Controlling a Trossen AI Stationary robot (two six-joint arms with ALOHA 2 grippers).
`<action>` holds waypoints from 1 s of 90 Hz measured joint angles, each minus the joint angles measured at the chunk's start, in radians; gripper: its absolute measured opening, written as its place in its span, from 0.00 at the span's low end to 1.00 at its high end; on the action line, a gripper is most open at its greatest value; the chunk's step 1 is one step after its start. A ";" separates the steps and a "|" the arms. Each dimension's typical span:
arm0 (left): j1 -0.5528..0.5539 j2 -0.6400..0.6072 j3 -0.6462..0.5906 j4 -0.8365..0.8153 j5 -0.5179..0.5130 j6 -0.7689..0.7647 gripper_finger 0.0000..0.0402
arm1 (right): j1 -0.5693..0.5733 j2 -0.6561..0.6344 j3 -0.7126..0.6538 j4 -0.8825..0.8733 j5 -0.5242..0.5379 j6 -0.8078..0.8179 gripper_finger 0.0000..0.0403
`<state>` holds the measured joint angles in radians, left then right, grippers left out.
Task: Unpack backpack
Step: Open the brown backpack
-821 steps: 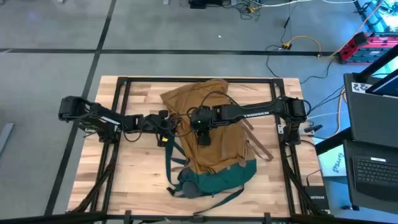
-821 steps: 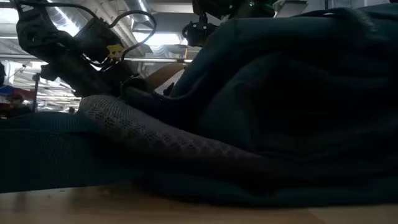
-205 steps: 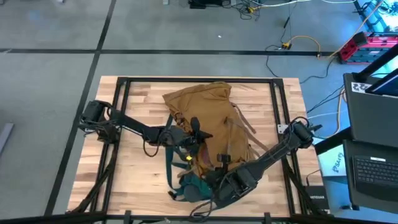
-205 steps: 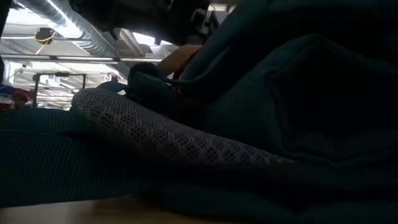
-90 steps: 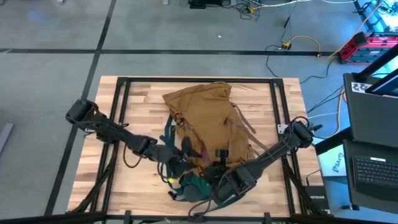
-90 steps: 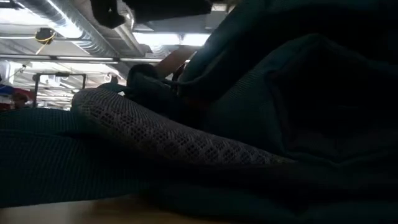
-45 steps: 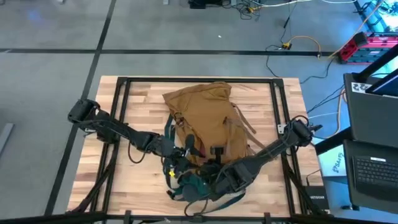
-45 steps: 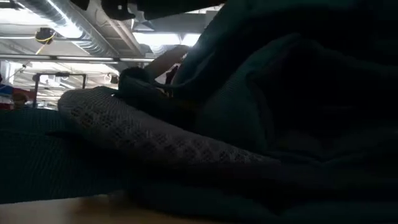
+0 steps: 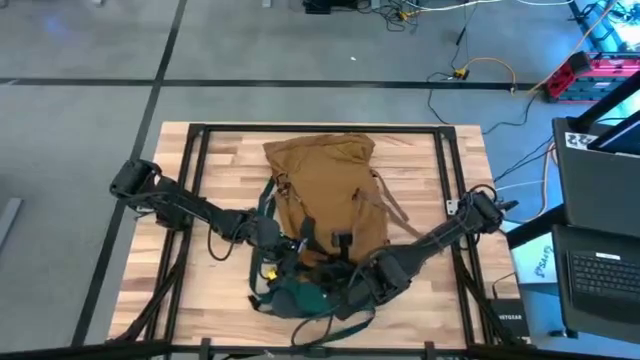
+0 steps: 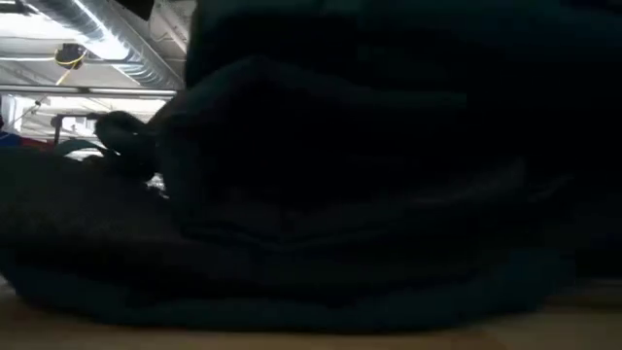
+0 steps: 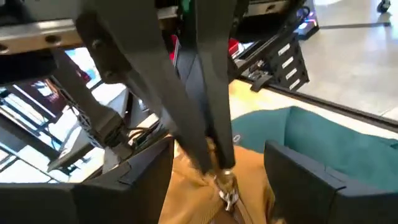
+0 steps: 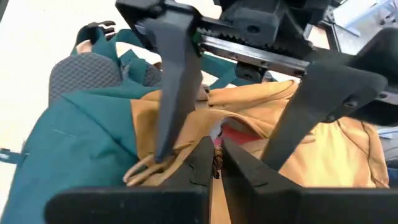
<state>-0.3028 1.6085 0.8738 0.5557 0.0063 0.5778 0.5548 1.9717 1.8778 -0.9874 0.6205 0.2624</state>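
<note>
The tan backpack [image 9: 322, 185] lies flat along the middle of the table, its dark teal base [image 9: 298, 296] toward the near edge. Low on its tan front, just above the teal base, my right gripper [image 12: 214, 163] is shut on a zipper pull. A red thing [image 12: 239, 134] shows in the opening behind it. My left gripper [image 11: 214, 155] is open there too, with one finger [image 12: 168, 106] on each side of the right gripper's tips and pointing down at the tan cloth. I cannot tell whether it touches the cloth. The dark pack [image 10: 389, 175] fills the low view. My right gripper pinches the zipper pull's dark cord [image 12: 216, 160] between the free ends of its two shut fingers [image 11: 208, 134], with the metal slider [image 11: 227, 186] just below them. The fingers slant down onto the pack's tan front. The pack lies on the table.
Teal straps [image 9: 266, 205] trail off the pack's left side. A black frame [image 9: 200, 130] runs around the table top. There is bare wood to the left [image 9: 190, 285] and to the right [image 9: 430, 160] of the pack. A laptop [image 9: 600, 270] stands beyond the right edge.
The backpack's lower part and teal base have swung toward the table's left, so the pack now lies straight. Its top has stayed in place. Both grippers have moved with it, slightly toward the far edge. In the low view the pack has come to fill the picture.
</note>
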 joint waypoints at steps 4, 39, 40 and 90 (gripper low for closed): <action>0.006 0.001 0.000 -0.008 0.001 -0.006 0.56 | -0.001 0.000 0.000 0.000 -0.001 -0.001 0.01; 0.042 0.035 0.000 -0.023 0.013 -0.039 0.25 | -0.001 0.000 0.000 -0.011 -0.002 0.000 0.01; 0.042 0.035 0.000 -0.023 0.014 -0.038 0.24 | -0.001 0.000 0.000 -0.010 -0.002 0.000 0.01; 0.041 0.035 0.000 -0.022 0.020 -0.050 0.16 | -0.002 0.000 0.001 -0.030 -0.002 0.021 0.01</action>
<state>-0.2615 1.6432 0.8742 0.5333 0.0260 0.5281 0.5529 1.9717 1.8786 -1.0172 0.6189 0.2836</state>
